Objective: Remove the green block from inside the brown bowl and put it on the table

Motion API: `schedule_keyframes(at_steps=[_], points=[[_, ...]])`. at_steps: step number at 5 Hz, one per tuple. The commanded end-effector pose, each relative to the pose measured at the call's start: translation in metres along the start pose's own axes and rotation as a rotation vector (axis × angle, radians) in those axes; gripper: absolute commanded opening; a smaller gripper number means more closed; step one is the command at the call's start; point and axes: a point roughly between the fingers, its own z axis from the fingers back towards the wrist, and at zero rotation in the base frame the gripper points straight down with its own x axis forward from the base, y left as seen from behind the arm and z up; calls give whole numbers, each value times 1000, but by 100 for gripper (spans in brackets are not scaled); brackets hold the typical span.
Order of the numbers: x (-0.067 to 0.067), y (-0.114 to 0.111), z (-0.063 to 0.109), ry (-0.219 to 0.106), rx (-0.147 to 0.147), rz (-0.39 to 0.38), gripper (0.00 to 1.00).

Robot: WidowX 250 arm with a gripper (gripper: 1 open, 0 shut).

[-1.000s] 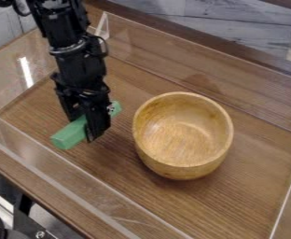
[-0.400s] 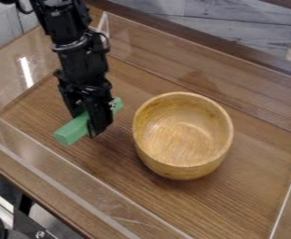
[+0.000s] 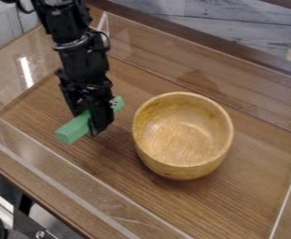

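The gripper [image 3: 89,124] is clamped on the green block [image 3: 72,128], low over the table [image 3: 61,182], left of the brown bowl [image 3: 183,133]. No legible writing.

There is one small bright green rectangular block [image 3: 74,129]. There is one round light-brown wooden bowl [image 3: 185,134] with visible grain; nothing can be counted inside it. There is one dark brown wood-grain tabletop [image 3: 173,201] with a glossy surface. Around this tabletop, low clear acrylic walls [image 3: 104,194] stand; I can count at least three sides of them, and the rest cannot be told. There is one black robot arm [image 3: 74,47], and it carries one black gripper [image 3: 96,123]. In the background there is one grey marble-looking surface [image 3: 223,23].
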Motion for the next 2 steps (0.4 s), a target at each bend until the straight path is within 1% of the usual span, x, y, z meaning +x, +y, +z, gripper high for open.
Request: schedule_keyframes(at_steps=[1,2], points=[[9,5,13,-48,21,-2,0],[10,7,14,-49,17,0,0]])
